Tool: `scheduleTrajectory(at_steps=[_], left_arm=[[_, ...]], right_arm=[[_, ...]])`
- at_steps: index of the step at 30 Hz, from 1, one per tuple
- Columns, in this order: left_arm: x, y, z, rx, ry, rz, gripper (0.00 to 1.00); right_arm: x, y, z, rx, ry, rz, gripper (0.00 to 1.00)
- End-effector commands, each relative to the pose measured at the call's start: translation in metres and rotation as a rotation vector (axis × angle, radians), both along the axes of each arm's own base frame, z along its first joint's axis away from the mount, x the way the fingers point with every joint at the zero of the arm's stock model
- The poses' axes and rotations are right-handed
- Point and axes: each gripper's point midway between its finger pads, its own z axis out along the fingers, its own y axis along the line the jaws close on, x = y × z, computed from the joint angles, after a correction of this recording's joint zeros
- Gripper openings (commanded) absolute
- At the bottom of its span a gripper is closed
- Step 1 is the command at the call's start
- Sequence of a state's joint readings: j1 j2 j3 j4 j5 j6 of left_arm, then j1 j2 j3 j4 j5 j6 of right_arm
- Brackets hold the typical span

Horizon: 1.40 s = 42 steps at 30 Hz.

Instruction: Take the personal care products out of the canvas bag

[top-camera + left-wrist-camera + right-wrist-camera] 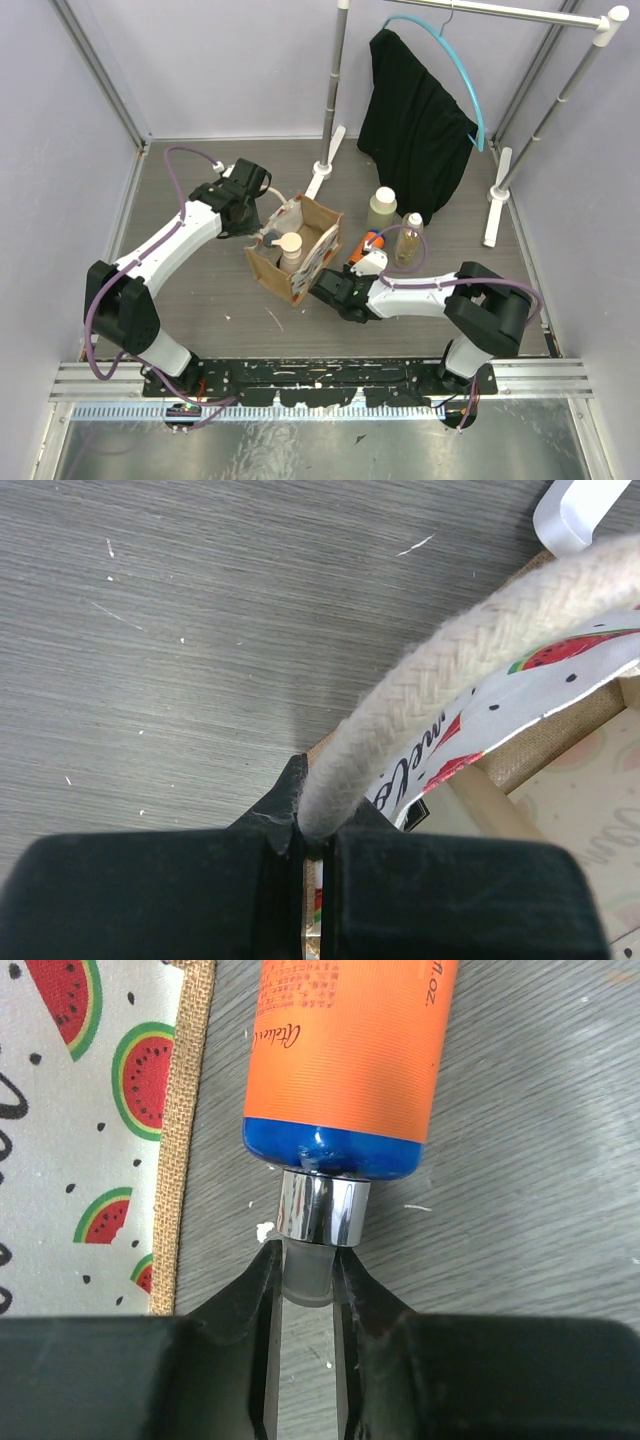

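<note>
The right hand (305, 1270) pinches the orange bottle (350, 1050) by its nozzle outside the canvas bag (90, 1110). The left hand (305, 830) clamps the rope handle (450, 670). Setting the bottle down likely follows.

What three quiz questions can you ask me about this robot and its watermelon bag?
1. True or false: the orange bottle with a blue band is inside the tan canvas bag.
2. What do the left fingers pinch? A: the cream rope handle. B: a bottle cap. C: a hanger.
3. How many bottles stand upright near the black hanging cloth?

Key
1. False. It is outside, beside the bag, with its clear tip between the right fingers.
2. A.
3. Two: the beige bottle with a cream cap and the clear amber bottle with a white top.
</note>
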<state>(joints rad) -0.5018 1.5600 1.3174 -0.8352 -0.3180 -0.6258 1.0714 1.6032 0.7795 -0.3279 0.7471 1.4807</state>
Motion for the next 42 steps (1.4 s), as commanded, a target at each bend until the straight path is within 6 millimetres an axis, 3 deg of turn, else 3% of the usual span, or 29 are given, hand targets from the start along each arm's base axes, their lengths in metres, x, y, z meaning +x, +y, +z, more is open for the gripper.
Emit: scheduleTrajectory(at_steps=[1,9,17,22,25,36,42], left_arm=[[-0.015,0.011,-0.006,0.045,0.043,-0.013,0.01],[-0.012,0.007,-0.010,0.042,0.051,-0.018,0.01],[-0.008,0.003,-0.013,0.035,0.059,-0.020,0.01],[-0.008,0.003,-0.012,0.033,0.059,-0.019,0.00],[-0.009,0.006,-0.010,0.044,0.056,-0.017,0.00],[-0.012,0.006,-0.012,0.038,0.063,-0.013,0.00],[-0.012,0.003,-0.012,0.021,0.064,-0.016,0.00]], right_arm=[[0.007,-0.009,0.041,-0.004,-0.095,-0.015,0.00],[0.006,-0.020,0.110,-0.030,-0.187,0.019,0.01],[0.021,-0.039,0.173,-0.073,-0.331,-0.004,0.01],[0.039,-0.048,0.181,-0.097,-0.311,-0.018,0.00],[0.042,-0.043,0.193,-0.061,-0.332,0.003,0.01],[0.030,-0.023,0.200,0.036,-0.262,0.125,0.01],[0.023,-0.019,0.190,0.024,-0.205,0.165,0.01]])
